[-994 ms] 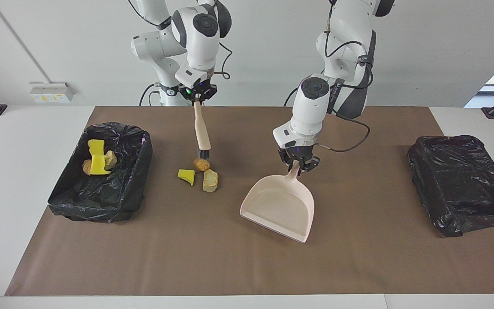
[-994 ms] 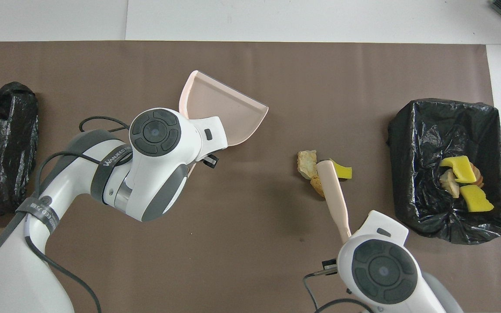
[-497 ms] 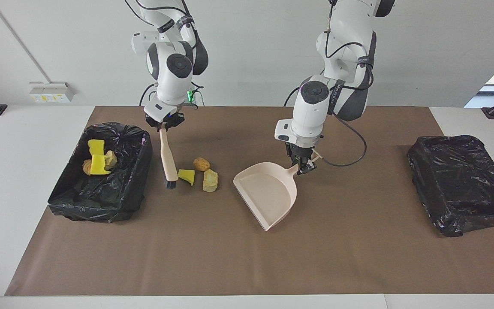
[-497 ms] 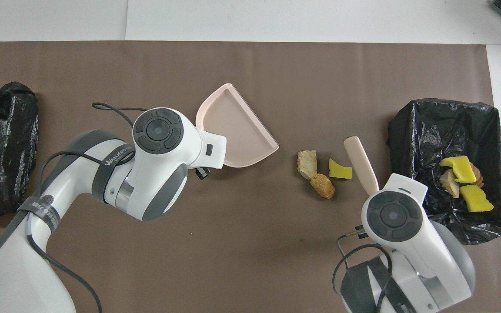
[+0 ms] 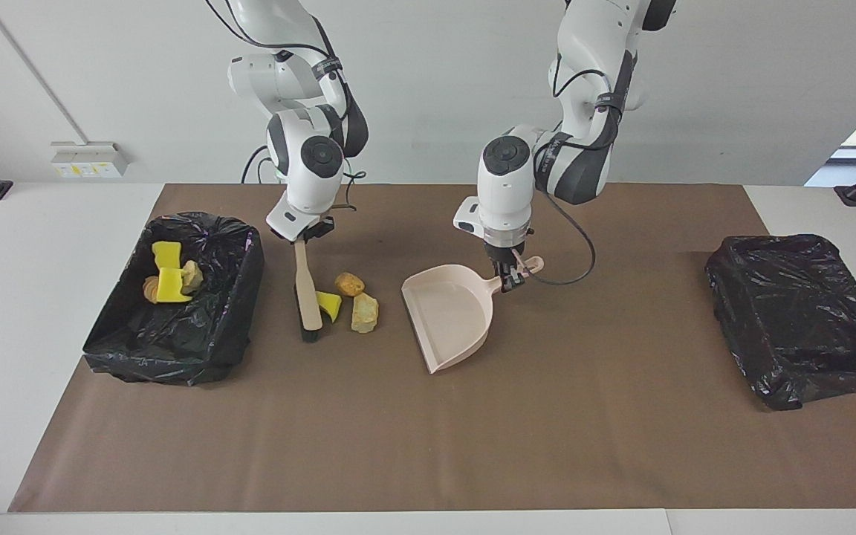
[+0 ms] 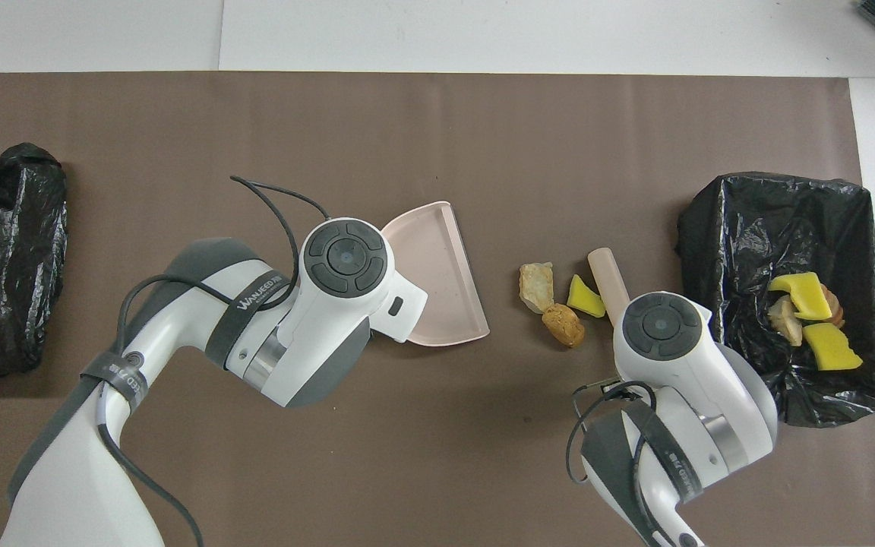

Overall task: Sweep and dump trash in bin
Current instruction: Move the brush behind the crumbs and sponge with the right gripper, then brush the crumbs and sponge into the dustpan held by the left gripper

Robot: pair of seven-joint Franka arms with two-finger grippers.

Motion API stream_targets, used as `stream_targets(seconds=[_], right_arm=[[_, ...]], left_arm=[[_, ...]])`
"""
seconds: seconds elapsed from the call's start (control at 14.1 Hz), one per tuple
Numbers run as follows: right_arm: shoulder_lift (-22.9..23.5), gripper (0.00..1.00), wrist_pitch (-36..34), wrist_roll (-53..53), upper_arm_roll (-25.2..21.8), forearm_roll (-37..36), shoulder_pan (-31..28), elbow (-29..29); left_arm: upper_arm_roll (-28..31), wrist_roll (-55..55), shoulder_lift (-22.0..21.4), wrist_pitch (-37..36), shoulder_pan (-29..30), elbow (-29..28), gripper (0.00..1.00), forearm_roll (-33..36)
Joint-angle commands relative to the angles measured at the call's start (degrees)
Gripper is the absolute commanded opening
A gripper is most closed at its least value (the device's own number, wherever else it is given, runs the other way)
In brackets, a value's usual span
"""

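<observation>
1. Bin (image 5: 175,297) at the right arm's end of the worktop (image 5: 413,431): holds four pieces, yellow and tan, same as a second ago.
2. Right gripper (image 5: 302,232): jaws clenched on the brush (image 5: 307,293) handle. A second ago the bristles sat on the robots' side of the pile; now the brush has come round to the bin side of it, head down by the worktop, just beside the yellow piece (image 5: 328,305).
3. Loose trash (image 5: 350,297): three pieces, yellow, brown lump (image 5: 349,284), tan chunk (image 5: 365,312), lie between brush and dustpan; barely moved.
4. Dustpan (image 5: 449,316): a second ago its mouth faced away from the robots; now turned to face the pile and shifted closer.
5. Left gripper (image 5: 508,279): jaws clamped on the dustpan handle.
6. Meaning: brush and pan now bracket the pile; likely next is a sweep toward the pan, then the dump.
7. Second bin (image 5: 799,316) at the left arm's end: unchanged.
</observation>
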Motion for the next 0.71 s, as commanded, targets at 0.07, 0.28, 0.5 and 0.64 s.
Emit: stream_targets(seconds=[0.07, 0.28, 0.5, 0.64], right_arm=[[4.05, 0.00, -0.27, 0.90, 0.43, 11.29, 2.38, 3.80], [4.41, 0.00, -0.37, 0.99, 0.43, 16.25, 5.45, 5.04], [5.81, 0.00, 0.07, 1.08, 0.52, 20.71, 8.44, 6.79], [6.08, 0.00, 0.86, 1.08, 0.52, 26.94, 10.02, 7.59]], left_arm=[[0.38, 2.29, -0.91, -3.32, -0.23, -1.55, 0.00, 0.71], [0.29, 2.39, -1.10, -2.98, -0.50, -2.09, 0.00, 0.62], [0.29, 2.39, -1.36, -2.27, -0.76, -2.52, 0.00, 0.62], [0.29, 2.56, -2.23, -0.87, -1.02, -4.27, 0.00, 0.62]])
